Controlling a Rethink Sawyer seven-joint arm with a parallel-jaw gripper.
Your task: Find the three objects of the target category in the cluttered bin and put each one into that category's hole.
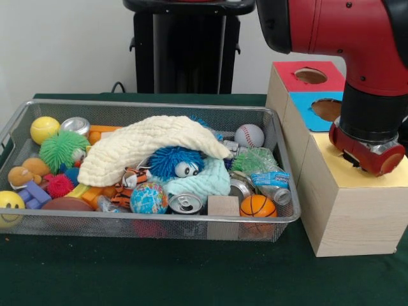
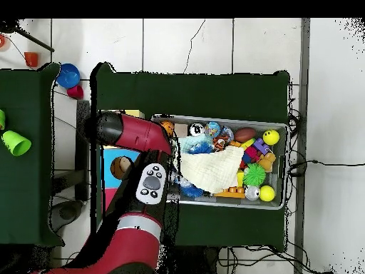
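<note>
The red and black arm (image 1: 357,57) comes down over the wooden box (image 1: 347,210) that stands just beside the wire bin (image 1: 146,220) on the green table (image 1: 159,274). The end of the arm (image 1: 366,150) hangs low above the yellow top (image 1: 344,172) of the box. The jaws themselves are hidden there, so I cannot tell if they are open, closed, or holding something.

The box has three coloured sections in a row: yellow at the front, blue (image 1: 305,108) in the middle and red (image 1: 290,76) at the back. A round hole (image 1: 310,75) shows in the red section, and a second hole (image 1: 327,109) in the blue one is partly covered by the arm.

The bin is full. A cream cloth (image 1: 146,143) lies across the middle, and under its edge a blue fuzzy toy with eyes (image 1: 172,162) looks out. A baseball (image 1: 249,135) lies at the back of the bin near the box, and a small basketball (image 1: 258,205) is at the front corner, beside a wooden block (image 1: 223,205). A soda can (image 1: 185,203) and a globe ball (image 1: 148,198) lie at the front wall. On the other side are a yellow ball (image 1: 44,129), a green spiky ball (image 1: 62,150), a pink spiky ball (image 1: 59,185) and a yellow smiley ball (image 1: 11,205). A crushed plastic bottle (image 1: 264,169) lies near the baseball.

In the overhead view the arm (image 2: 132,132) covers most of the box, and the bin (image 2: 284,168) lies next to it.
</note>
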